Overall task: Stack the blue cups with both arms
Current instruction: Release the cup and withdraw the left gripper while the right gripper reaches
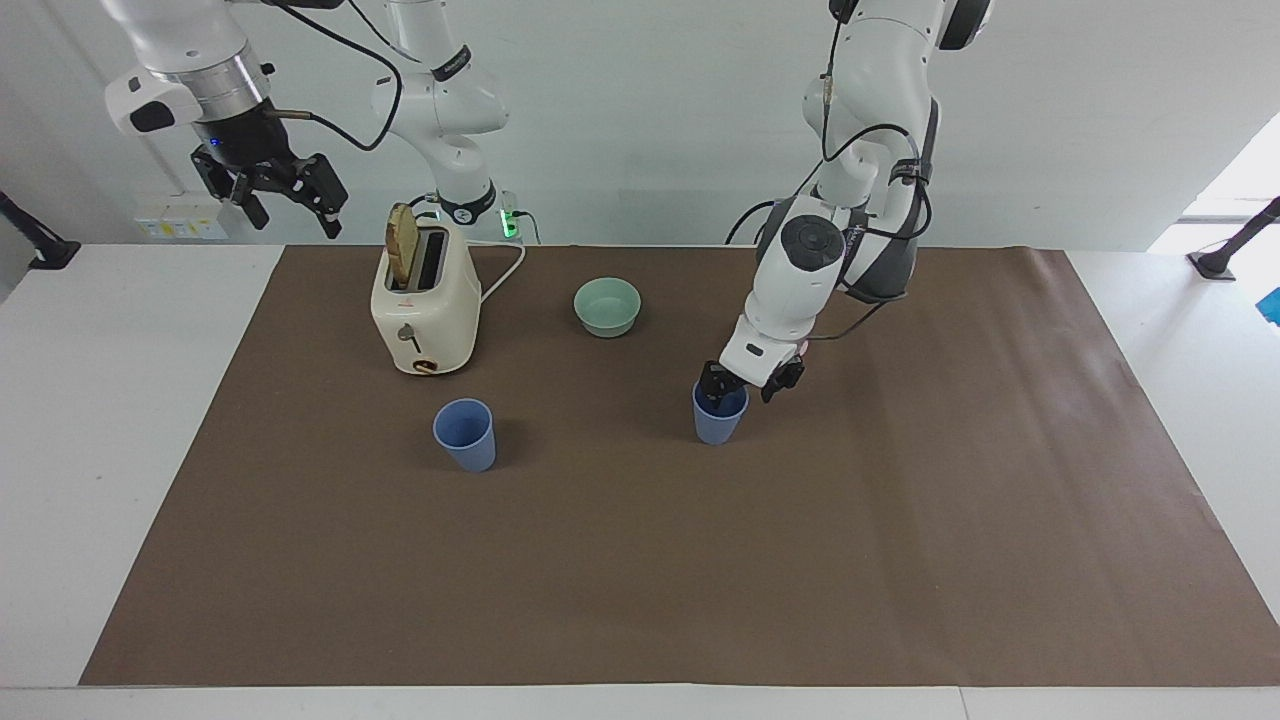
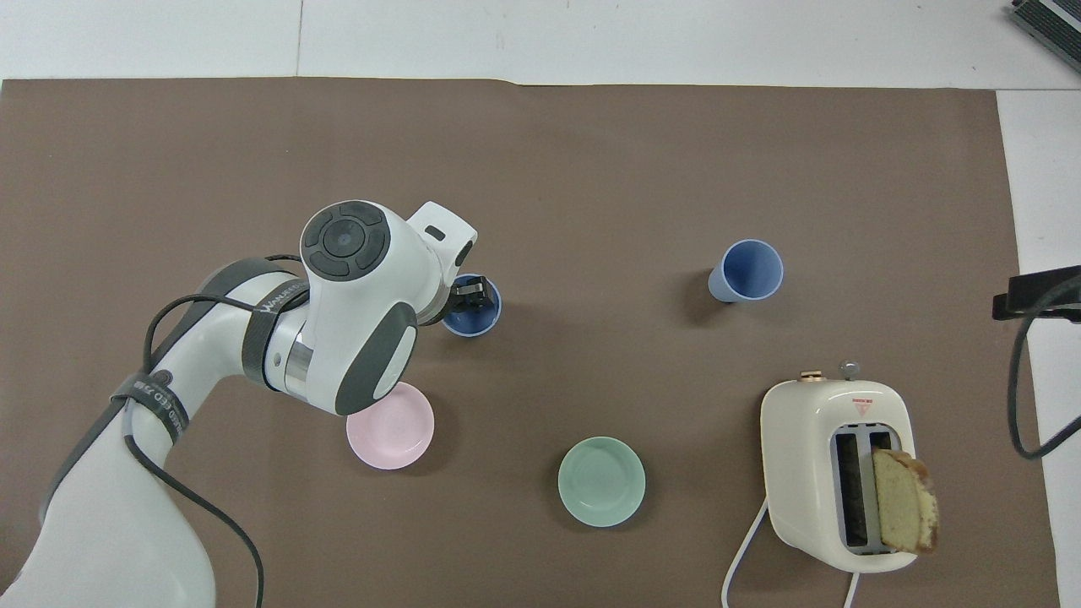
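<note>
You see left gripper fingers spread astride one matte blue plastic tumbler's rim mid-mat | second blue tumbler stands farther out than the cream toaster | right gripper waits raised, fingers spread.

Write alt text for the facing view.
The left gripper hangs open at the rim of one blue cup standing on the brown mat. A second blue cup stands apart near the toaster; the right gripper waits raised.
</note>
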### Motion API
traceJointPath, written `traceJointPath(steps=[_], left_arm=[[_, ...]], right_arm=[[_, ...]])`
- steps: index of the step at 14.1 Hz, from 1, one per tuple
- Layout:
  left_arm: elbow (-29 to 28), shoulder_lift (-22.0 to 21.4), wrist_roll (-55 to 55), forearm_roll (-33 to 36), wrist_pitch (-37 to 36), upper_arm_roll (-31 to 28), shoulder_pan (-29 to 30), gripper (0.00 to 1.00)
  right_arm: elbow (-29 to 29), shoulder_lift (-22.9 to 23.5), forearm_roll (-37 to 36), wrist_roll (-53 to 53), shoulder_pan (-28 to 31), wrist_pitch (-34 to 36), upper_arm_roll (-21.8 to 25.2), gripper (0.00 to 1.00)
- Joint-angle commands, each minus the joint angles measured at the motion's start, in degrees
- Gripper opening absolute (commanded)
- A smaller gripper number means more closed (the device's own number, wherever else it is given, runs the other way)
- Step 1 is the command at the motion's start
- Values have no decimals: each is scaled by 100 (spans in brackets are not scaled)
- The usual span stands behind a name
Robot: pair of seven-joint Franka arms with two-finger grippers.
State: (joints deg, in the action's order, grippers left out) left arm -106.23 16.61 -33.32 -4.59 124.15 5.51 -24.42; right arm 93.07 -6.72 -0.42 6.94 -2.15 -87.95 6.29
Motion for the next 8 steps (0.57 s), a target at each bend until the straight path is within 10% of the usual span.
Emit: traceJointPath(steps=[1,8], left_arm=[[259,-228,141,-16,-705,-103,-1,93],[1182,-1002,905,-68,-2429,-138,683,100]], right_arm=[[150,47,7,-176,4,-336,-31,100],[230,688,104,-193,-13,-1373,-462,100]])
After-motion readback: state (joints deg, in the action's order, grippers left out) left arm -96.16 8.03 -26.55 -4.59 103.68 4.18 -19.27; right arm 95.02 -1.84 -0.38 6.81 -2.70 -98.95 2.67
